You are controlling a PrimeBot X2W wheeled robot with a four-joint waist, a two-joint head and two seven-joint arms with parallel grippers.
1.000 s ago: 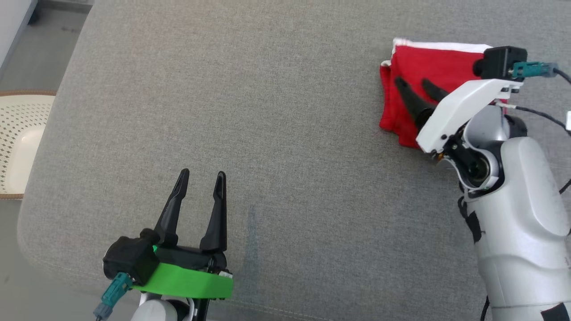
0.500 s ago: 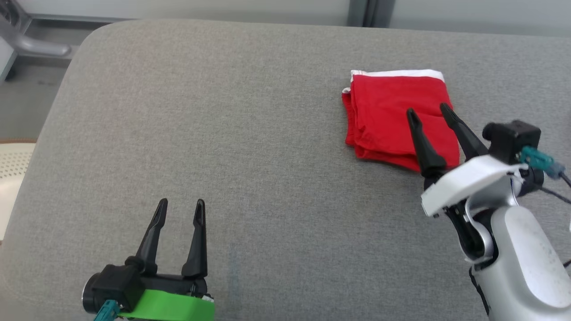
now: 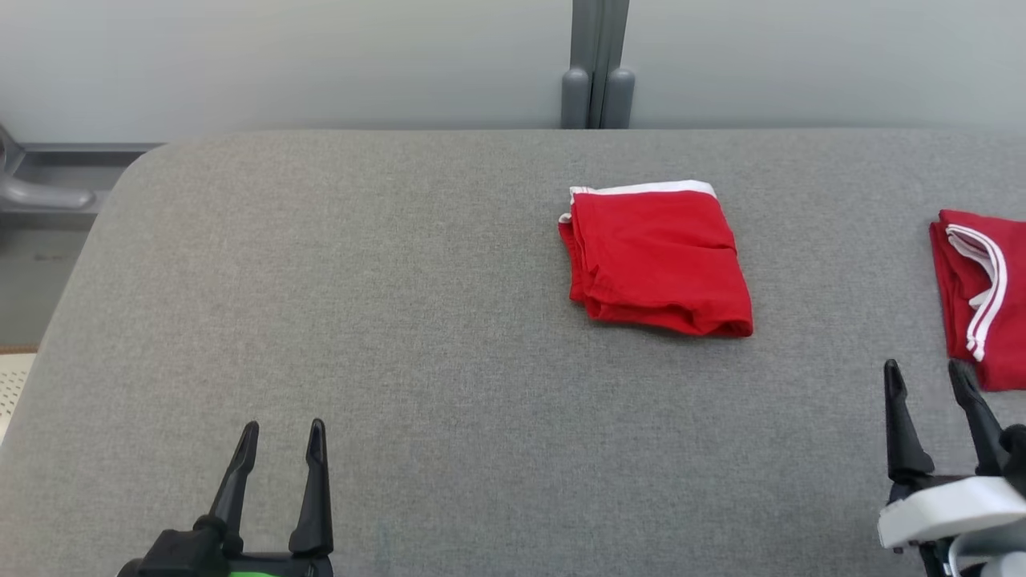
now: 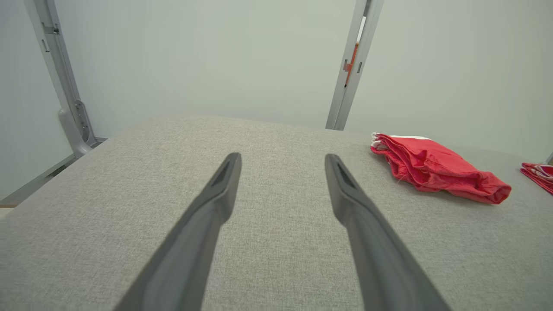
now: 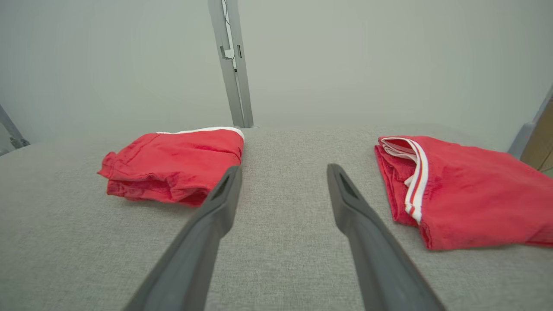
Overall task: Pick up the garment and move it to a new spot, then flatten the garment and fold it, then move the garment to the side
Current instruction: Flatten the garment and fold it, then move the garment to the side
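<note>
A pair of red shorts point(image 3: 657, 260), folded into a compact rectangle with the white waistband along its far edge, lies flat on a grey upholstered surface point(image 3: 401, 320), right of centre and nearer the far edge than the robot. Nothing touches it. A second red garment point(image 3: 982, 296), trimmed with white stripes, lies well apart from it at the surface's right edge. The right gripper point(image 3: 924, 370) hangs at the near right, just short of the striped garment. Its fingers are spread with nothing between them, and in the right wrist view they point into the bare gap between the two garments. The left gripper point(image 3: 283, 429), likewise spread and empty, sits low at the near left, well apart from both pieces of clothing. A grey post point(image 3: 597, 80) stands against the pale wall behind the surface. Judging from the neat fold and the shorts' place off to the right, the fold is done and the final step, moving the garment aside, looks finished or nearly so. If the shorts need to go further, the right gripper is the nearer one. It would have to come down over the near folded edge and pinch every layer together, then slide or lift gently so that the stack does not fall open.
</note>
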